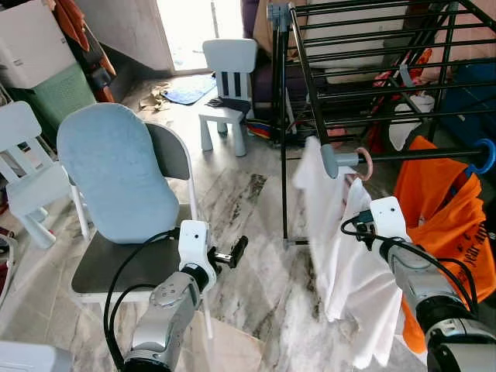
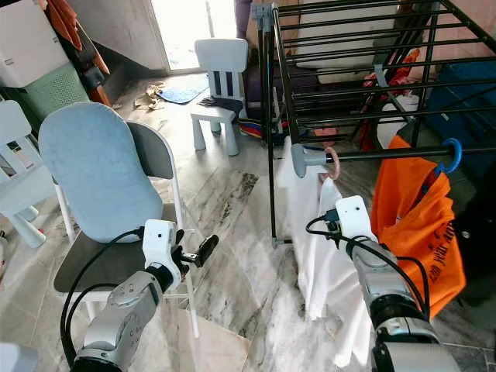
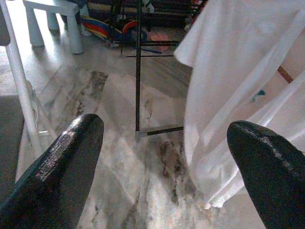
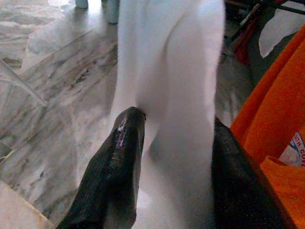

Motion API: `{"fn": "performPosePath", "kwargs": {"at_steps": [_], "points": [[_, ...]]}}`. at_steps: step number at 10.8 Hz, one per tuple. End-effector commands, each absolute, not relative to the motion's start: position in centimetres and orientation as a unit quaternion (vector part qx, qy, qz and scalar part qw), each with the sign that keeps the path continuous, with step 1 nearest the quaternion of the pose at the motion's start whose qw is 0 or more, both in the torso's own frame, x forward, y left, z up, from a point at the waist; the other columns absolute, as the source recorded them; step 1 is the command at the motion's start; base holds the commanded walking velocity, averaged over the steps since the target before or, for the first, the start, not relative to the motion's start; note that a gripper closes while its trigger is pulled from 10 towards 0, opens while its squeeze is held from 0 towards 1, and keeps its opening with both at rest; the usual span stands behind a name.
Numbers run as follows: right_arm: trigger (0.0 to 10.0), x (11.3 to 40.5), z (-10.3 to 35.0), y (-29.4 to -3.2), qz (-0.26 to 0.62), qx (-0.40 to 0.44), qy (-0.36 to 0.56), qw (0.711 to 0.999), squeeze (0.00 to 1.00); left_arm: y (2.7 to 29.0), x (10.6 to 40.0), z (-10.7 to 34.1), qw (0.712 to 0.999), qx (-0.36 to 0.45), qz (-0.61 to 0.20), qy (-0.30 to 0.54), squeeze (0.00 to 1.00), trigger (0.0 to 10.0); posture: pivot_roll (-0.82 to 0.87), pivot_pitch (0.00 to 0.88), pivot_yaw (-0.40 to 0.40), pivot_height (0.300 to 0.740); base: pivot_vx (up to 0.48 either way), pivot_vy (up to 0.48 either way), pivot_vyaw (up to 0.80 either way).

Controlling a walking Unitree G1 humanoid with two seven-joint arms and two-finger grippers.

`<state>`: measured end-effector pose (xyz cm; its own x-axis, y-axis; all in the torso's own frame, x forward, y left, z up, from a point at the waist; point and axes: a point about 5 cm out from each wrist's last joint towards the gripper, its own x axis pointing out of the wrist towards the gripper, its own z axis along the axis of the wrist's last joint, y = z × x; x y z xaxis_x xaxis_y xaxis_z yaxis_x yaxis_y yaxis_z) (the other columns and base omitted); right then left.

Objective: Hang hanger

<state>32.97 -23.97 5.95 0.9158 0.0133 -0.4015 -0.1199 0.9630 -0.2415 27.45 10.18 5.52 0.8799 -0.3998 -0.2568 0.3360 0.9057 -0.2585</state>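
Marble floor (image 1: 256, 232) under me, right claw (image 4: 176, 143) was pinched on the white shirt (image 1: 353, 271) by the rack (image 1: 372, 70), left claw (image 3: 162, 162) wide open, empty.

Marble-veined tile floor (image 1: 256, 232); folding chair with blue padded back (image 1: 116, 182) near left; small white child's chair (image 1: 227, 85) beyond, another (image 1: 27, 182) far left; black drying rack (image 1: 372, 70) right; bright doorway (image 1: 194, 27) behind.

The white garment (image 1: 353, 263) hides the right hand's (image 4: 174, 143) right fingertip and most of its hanger (image 1: 364, 163).
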Motion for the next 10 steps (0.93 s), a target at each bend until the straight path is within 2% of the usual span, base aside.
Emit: {"fn": "performPosePath", "kwargs": {"at_steps": [1, 6, 10], "points": [[0.0, 33.4, 6.5, -23.9, 0.034, -0.131, 0.193, 0.972, 0.0, 10.4, 27.5, 5.7, 0.966, -0.097, -0.183, 0.152, 0.0, 10.0, -0.21, 0.0, 0.078, 0.74, 0.0, 0.0, 0.0], [0.0, 33.9, 7.2, -23.8, 0.027, -0.13, 0.173, 0.976, 0.0, 10.7, 28.2, 6.2, 0.969, -0.091, -0.179, 0.144, 0.0, 10.0, -0.2, 0.0, 0.076, 0.74, 0.0, 0.0, 0.0], [0.0, 34.8, 10.9, -23.4, -0.001, -0.12, 0.065, 0.991, 0.0, 11.0, 30.3, 9.1, 0.978, -0.099, -0.16, 0.087, 0.0, 10.0, -0.22, 0.0, 0.072, 0.74, 0.0, 0.0, 0.0]]}}
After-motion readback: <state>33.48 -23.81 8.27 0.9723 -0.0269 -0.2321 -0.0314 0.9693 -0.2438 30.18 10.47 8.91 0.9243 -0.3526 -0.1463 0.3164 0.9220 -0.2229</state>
